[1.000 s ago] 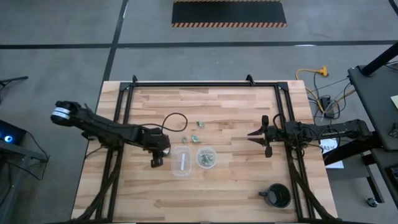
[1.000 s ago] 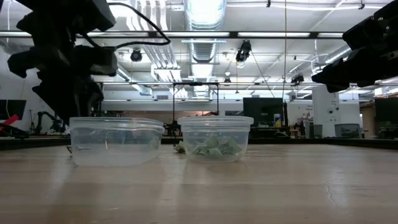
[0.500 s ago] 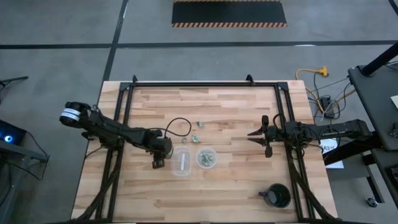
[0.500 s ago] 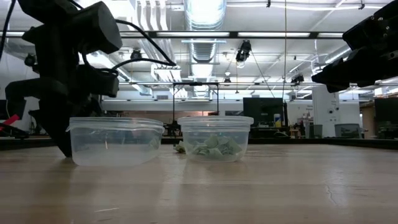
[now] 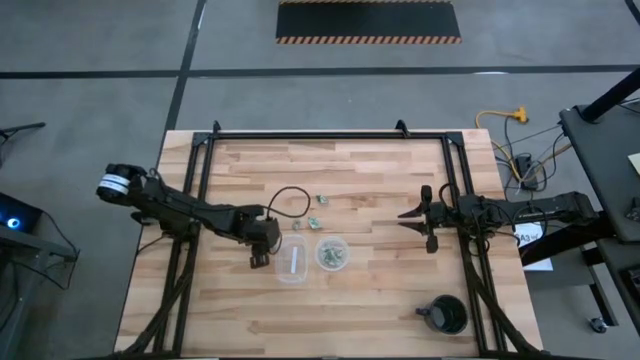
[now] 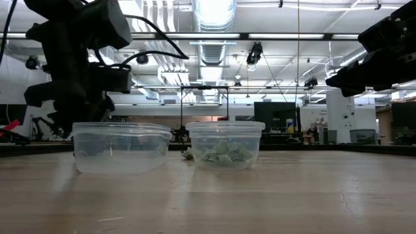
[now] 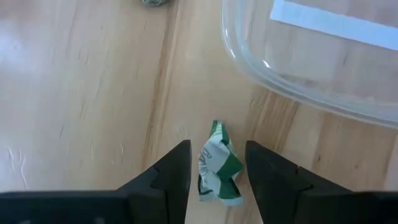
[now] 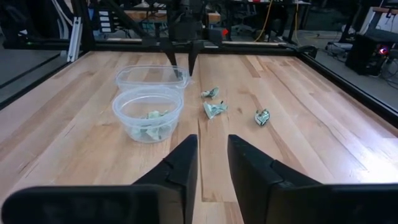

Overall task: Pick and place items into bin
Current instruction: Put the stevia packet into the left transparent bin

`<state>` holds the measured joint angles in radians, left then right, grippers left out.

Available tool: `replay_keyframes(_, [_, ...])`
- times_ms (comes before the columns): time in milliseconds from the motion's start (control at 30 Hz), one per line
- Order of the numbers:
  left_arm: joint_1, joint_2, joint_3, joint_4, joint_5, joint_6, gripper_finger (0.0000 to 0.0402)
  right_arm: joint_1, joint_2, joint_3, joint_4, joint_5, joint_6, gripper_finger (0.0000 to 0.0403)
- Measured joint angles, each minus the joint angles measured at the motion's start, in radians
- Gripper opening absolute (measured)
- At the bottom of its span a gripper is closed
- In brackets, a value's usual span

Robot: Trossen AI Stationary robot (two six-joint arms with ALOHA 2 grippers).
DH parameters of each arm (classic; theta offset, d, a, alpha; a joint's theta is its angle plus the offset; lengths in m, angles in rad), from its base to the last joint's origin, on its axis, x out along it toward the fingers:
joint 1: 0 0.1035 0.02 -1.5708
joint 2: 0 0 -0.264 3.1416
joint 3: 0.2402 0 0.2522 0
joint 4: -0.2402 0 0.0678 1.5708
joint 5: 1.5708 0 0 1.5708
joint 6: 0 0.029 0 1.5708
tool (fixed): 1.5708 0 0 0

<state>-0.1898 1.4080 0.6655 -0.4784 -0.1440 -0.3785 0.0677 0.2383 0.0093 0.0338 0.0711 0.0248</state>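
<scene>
The items are small crumpled pale green and white pieces. Three of them lie loose on the table (image 5: 312, 221) (image 8: 214, 109) on the far side of the cups. Several more lie in the right clear cup (image 5: 332, 252) (image 6: 225, 144). The left clear cup (image 5: 291, 260) (image 6: 121, 147) holds only a white strip. My left gripper (image 5: 258, 258) (image 7: 217, 163) hangs just left of that cup, part open over one piece (image 7: 218, 171). My right gripper (image 5: 412, 214) (image 8: 211, 163) is open and waits above the table's right side. My left gripper reaches for one green and white piece (image 7: 216, 155) with its two fingers (image 7: 177, 171) open, coming from above and pointing down. The piece lies on the table below the fingertips. In the low view the fingers are off the table, and the piece is not lifted.
A black round mug-like object (image 5: 445, 315) stands near the table's near right corner. A black cable loops over the table (image 5: 285, 195) beside my left arm. A dark metal frame (image 5: 320, 135) runs along the table's far, left and right sides.
My left gripper moved a little toward the left clear cup. It dropped until its fingers reached the table beside that cup. Then it rose again and now hangs above the table. My right arm kept still.
</scene>
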Motion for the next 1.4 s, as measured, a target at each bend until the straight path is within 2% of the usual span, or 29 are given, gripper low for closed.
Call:
replay_keyframes(300, [0.000, 0.019, -0.011, -0.002, 0.000, -0.008, 0.0135, 0.000, 0.000, 0.000, 0.000, 0.000, 0.000, 0.0068])
replay_keyframes(667, [0.000, 0.039, -0.009, 0.001, 0.014, -0.008, 0.0130, 0.000, 0.000, 0.000, 0.000, 0.000, -0.001, 0.0083])
replay_keyframes(800, [0.000, 0.032, -0.010, 0.003, 0.032, -0.002, 0.0095, 0.000, 0.000, 0.000, 0.000, 0.000, -0.001, 0.0086])
replay_keyframes(1000, [0.000, 0.030, -0.010, 0.000, 0.047, 0.040, 0.0011, 0.000, 0.000, 0.000, 0.000, 0.000, 0.001, 0.0082])
replay_keyframes(1267, [0.000, 0.024, -0.001, -0.010, 0.034, 0.134, 0.0005, 0.000, 0.000, 0.000, 0.000, 0.000, 0.000, 0.0069])
replay_keyframes(1333, [-0.001, 0.019, 0.009, -0.011, -0.019, 0.160, 0.0004, 0.000, 0.000, 0.000, 0.000, 0.000, -0.001, 0.0068])
replay_keyframes(1400, [-0.001, 0.008, 0.018, -0.008, -0.113, 0.187, 0.0003, 0.000, 0.000, 0.000, 0.000, 0.000, -0.001, 0.0069])
